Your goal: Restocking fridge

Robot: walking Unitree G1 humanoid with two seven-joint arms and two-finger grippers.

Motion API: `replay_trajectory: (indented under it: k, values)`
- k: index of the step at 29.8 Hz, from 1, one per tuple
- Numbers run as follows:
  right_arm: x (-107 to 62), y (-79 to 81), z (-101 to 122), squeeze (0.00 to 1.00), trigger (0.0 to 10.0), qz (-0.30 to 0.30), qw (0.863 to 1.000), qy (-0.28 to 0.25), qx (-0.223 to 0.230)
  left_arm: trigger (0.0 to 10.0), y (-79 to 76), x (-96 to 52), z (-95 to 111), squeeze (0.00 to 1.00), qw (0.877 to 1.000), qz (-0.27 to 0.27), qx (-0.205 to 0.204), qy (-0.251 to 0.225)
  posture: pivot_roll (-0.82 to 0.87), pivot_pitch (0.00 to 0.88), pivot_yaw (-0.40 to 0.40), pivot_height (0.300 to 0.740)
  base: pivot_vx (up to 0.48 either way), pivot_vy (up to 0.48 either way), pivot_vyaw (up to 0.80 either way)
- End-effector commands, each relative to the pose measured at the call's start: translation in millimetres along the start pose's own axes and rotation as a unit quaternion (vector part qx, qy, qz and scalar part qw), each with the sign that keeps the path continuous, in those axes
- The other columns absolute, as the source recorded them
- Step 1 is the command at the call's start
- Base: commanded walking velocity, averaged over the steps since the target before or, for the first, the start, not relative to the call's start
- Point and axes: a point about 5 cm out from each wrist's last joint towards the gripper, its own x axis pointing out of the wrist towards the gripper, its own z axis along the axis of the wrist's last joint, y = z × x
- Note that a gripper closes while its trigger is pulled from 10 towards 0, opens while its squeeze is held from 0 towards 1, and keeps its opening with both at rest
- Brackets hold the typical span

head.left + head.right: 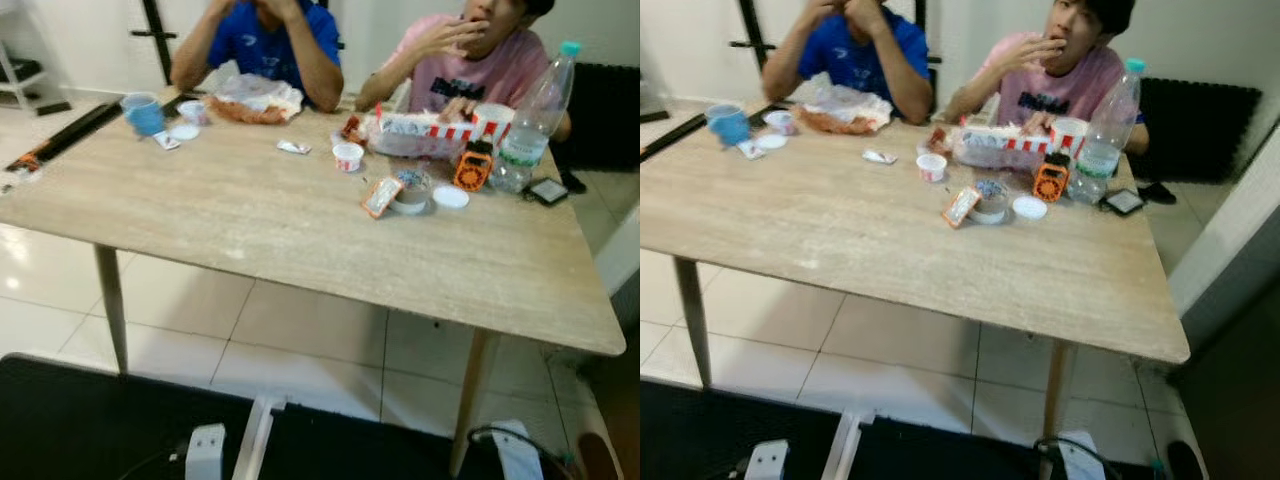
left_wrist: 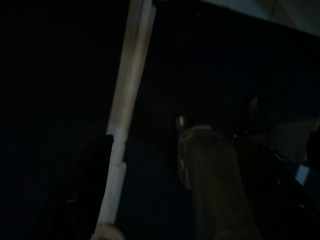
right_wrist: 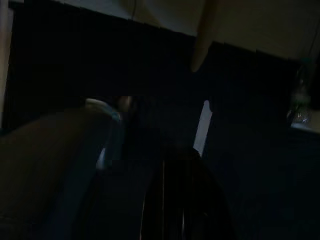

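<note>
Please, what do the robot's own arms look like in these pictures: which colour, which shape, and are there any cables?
The left arm shows at the bottom edge of the left eye view as a silver-white, boxy block with a small dark mark on it. The right arm is a similar silver-white block, and a thin black cable curves beside it. The wrist views are too dark to make out more.
</note>
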Motion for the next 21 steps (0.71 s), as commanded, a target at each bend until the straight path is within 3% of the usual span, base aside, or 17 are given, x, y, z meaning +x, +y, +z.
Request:
replay_trajectory:
  k: [1,7,12,21]
  values:
    - [-0.9,-5.1,2,0.0,10.0,-0.009,1.0,-0.007,0.004,10.0,1.1,-0.6,-5,0.0,1.0,0.006,-0.005,0.007,-0.03,0.0,0.032,0.74,0.0,0.0,0.0]
    - [-0.9,-4.9,2,0.0,10.0,-0.009,1.0,-0.006,0.003,10.0,0.6,-0.8,-6,0.0,1.0,-0.001,0.002,0.009,-0.03,0.0,0.032,0.74,0.0,0.0,0.0]
    - [-1.0,-5.2,1,0.0,10.0,-0.009,1.0,-0.005,0.001,10.0,0.9,-0.9,-7,0.0,1.0,0.004,0.001,0.011,-0.03,0.0,0.029,0.74,0.0,-0.452,0.0]
    - [-3.2,-16.2,-7,0.0,10.0,-0.046,0.999,0.02,0.008,10.0,2.2,-1.2,-8,0.0,1.0,0.01,-0.004,0.012,-0.03,0.0,0.027,0.74,0.0,0.0,0.0]
